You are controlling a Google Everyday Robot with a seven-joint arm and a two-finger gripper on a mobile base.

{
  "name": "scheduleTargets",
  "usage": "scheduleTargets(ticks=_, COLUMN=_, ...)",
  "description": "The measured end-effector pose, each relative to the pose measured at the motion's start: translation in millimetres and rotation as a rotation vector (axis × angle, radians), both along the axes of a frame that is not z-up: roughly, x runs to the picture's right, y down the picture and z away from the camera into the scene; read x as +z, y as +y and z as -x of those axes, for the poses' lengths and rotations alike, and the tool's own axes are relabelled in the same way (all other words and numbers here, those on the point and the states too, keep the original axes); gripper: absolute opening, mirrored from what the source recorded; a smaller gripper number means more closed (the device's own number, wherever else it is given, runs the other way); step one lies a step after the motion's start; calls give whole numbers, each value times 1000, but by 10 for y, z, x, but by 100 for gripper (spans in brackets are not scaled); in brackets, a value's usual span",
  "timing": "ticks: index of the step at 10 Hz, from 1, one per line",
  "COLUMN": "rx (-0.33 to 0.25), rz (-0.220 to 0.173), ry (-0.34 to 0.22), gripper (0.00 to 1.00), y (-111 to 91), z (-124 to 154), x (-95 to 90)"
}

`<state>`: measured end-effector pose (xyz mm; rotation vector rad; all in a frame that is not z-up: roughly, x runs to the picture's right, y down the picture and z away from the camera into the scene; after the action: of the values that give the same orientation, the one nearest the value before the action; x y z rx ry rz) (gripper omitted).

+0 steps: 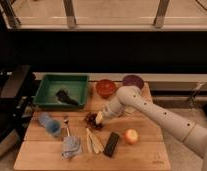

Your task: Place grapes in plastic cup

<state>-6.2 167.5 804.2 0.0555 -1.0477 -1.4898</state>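
The dark red-purple grapes [91, 120] lie on the wooden table [147, 150] near its middle. My gripper [99, 118] is at the end of the white arm, reaching down from the right, right at the grapes' right side. The pale-blue plastic cup [46, 121] stands at the table's left, well to the left of the grapes and the gripper.
A green tray [62, 91] with a dark item sits at the back left. An orange bowl [105, 88] and a purple bowl [132, 81] stand at the back. An apple [130, 136], a black bar [112, 144], a banana [93, 142], a fork [66, 126] and a blue cloth [71, 146] lie in front.
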Motion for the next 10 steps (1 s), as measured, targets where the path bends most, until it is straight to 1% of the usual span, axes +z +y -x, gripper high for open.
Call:
scheduleTargets(ticks=1, rx=5, rz=-27, ry=-23, gripper=0, y=-108, z=48, x=-111)
scheduleTargets(ticks=4, rx=45, rz=-148, ry=-102, gripper=0, y=-519, z=97, x=-513)
scheduleTargets(ticks=5, rx=54, rz=-176, ry=-125, gripper=0, y=-610, z=111, x=-597)
scheduleTargets(ticks=6, rx=67, rz=-215, ry=-162, gripper=0, y=-731, z=124, x=-699)
scheduleTargets(ticks=7, rx=73, rz=-243, ry=-194, gripper=0, y=-835, z=140, x=-787)
scheduleTargets(ticks=9, rx=63, rz=-299, ry=-260, gripper=0, y=-1048, z=213, x=-979)
scheduleTargets(ticks=10, rx=43, rz=-338, ry=-307, gripper=0, y=-1189, z=306, x=-1111)
